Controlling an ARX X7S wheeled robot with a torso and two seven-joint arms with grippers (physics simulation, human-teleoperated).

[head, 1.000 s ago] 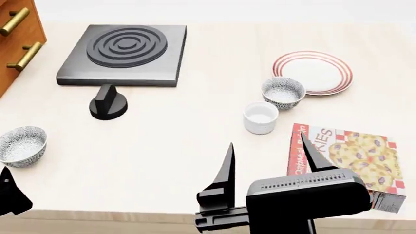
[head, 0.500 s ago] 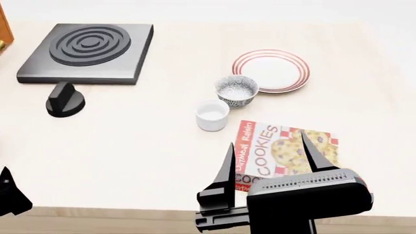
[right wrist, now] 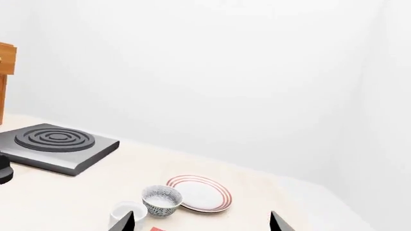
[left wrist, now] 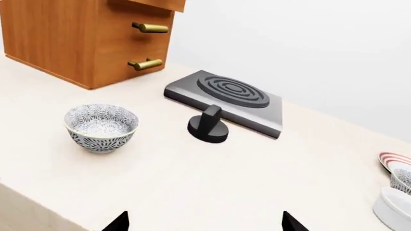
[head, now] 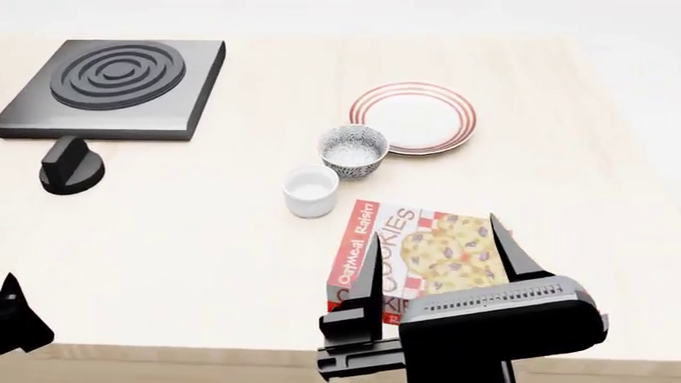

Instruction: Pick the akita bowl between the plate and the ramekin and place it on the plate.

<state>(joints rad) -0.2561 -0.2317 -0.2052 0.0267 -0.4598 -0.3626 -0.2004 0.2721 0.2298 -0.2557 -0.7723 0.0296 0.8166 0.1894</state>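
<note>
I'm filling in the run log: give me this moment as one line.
phase: approach | akita bowl: on table between plate and ramekin, ungrasped | right gripper: open, empty, over cookie box | left gripper: open, idle

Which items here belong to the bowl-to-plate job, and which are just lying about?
Job:
akita bowl, between the other two
plate
ramekin
right gripper, open, empty

Lying about:
cookie box
burner plate
black knob
second speckled bowl
wooden drawer cabinet
</note>
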